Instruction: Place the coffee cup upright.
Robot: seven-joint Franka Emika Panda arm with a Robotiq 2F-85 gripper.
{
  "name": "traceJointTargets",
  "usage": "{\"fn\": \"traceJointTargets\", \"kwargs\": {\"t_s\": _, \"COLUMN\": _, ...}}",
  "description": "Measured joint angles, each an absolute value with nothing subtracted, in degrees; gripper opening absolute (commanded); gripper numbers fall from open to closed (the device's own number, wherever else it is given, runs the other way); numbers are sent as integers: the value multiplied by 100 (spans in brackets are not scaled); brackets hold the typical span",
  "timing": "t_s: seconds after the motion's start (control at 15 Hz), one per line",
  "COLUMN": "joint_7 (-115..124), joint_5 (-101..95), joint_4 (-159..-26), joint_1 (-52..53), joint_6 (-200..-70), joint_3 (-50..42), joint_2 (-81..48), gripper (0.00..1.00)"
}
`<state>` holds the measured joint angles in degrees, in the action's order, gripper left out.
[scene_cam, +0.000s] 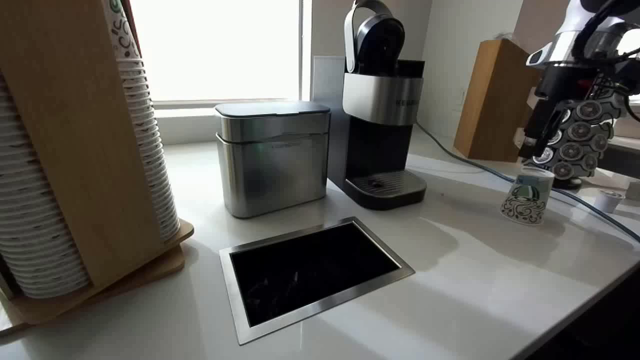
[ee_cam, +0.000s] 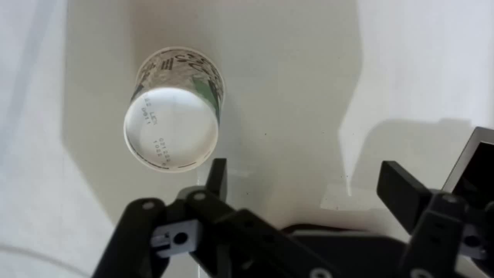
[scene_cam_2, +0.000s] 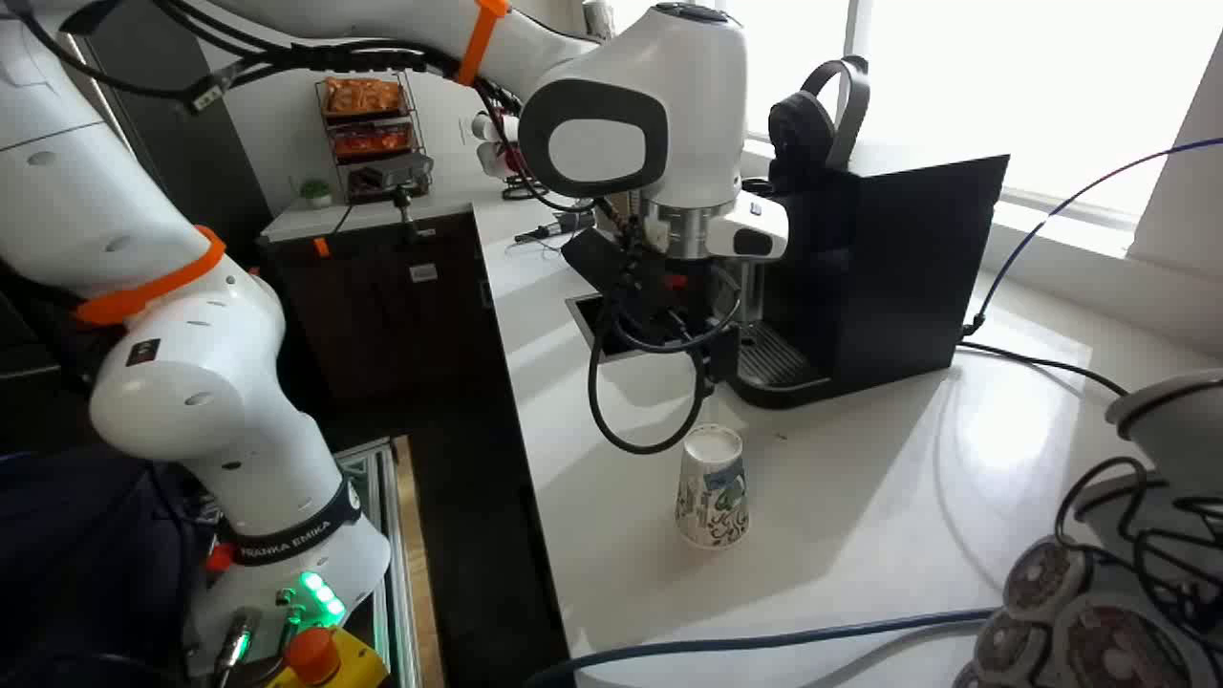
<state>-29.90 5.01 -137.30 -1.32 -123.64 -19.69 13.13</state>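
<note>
The coffee cup is a pale tapered paper cup with a green and dark print. It stands upside down on the white counter, its closed base up; it shows so in an exterior view too. In the wrist view the cup lies left of and beyond my left finger, its white base facing me. My gripper is open with nothing between its fingers. It hangs above the counter near the cup, higher than its base, in an exterior view. In an exterior view cables partly hide the gripper.
The black coffee machine stands by the window beside a silver tin. A metal-rimmed opening is set in the counter. A blue cable crosses the counter near the cup. A pod carousel and a small pod stand nearby.
</note>
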Motion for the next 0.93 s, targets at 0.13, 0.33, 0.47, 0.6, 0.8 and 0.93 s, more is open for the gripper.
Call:
{"fn": "traceJointTargets", "kwargs": {"t_s": 0.13, "joint_7": -2990, "joint_5": 501, "joint_4": -13730, "joint_1": -132, "joint_6": -12364, "joint_3": -1969, "joint_2": 1313, "gripper": 100}}
{"fn": "traceJointTargets", "kwargs": {"t_s": 0.33, "joint_7": -2990, "joint_5": 501, "joint_4": -13730, "joint_1": -161, "joint_6": -12364, "joint_3": -1935, "joint_2": 1313, "gripper": 100}}
{"fn": "traceJointTargets", "kwargs": {"t_s": 0.47, "joint_7": -2990, "joint_5": 502, "joint_4": -13712, "joint_1": -262, "joint_6": -12364, "joint_3": -1857, "joint_2": 1313, "gripper": 100}}
{"fn": "traceJointTargets", "kwargs": {"t_s": 0.6, "joint_7": -2990, "joint_5": 502, "joint_4": -13639, "joint_1": -397, "joint_6": -12361, "joint_3": -1854, "joint_2": 1313, "gripper": 100}}
{"fn": "traceJointTargets", "kwargs": {"t_s": 0.8, "joint_7": -2991, "joint_5": 503, "joint_4": -13439, "joint_1": -668, "joint_6": -12233, "joint_3": -1947, "joint_2": 1293, "gripper": 100}}
{"fn": "traceJointTargets", "kwargs": {"t_s": 0.93, "joint_7": -2991, "joint_5": 503, "joint_4": -13266, "joint_1": -848, "joint_6": -12028, "joint_3": -2039, "joint_2": 1220, "gripper": 100}}
